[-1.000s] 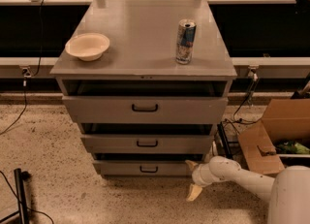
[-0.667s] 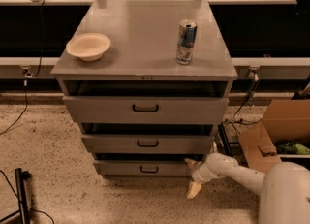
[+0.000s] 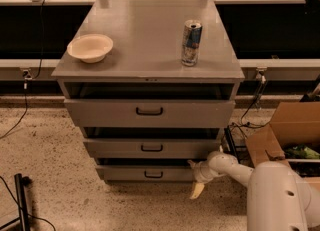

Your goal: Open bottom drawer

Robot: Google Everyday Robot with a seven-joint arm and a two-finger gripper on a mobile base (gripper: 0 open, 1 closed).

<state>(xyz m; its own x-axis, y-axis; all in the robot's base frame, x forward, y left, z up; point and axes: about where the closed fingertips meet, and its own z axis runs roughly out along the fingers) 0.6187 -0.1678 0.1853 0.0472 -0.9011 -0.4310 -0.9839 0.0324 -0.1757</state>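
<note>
The grey cabinet (image 3: pixel 150 50) has three drawers, all standing slightly out. The bottom drawer (image 3: pixel 125 174) is the lowest one, a shallow grey front with a small black bar handle (image 3: pixel 153 174). My gripper (image 3: pixel 196 179) is at the right end of the bottom drawer's front, low by the floor. One cream fingertip (image 3: pixel 196 190) points down toward the floor and a small light tip lies against the drawer's upper right corner. My white arm (image 3: pixel 235 167) reaches in from the lower right.
A cream bowl (image 3: pixel 90 48) and a drink can (image 3: pixel 191 43) stand on the cabinet top. An open cardboard box (image 3: pixel 287 135) sits on the floor to the right. Cables and a black stand (image 3: pixel 21 200) are at the lower left. Speckled floor lies in front.
The gripper stays at the bottom drawer's right end. The arm's near segment has shifted slightly to the left. The drawers look unchanged.
</note>
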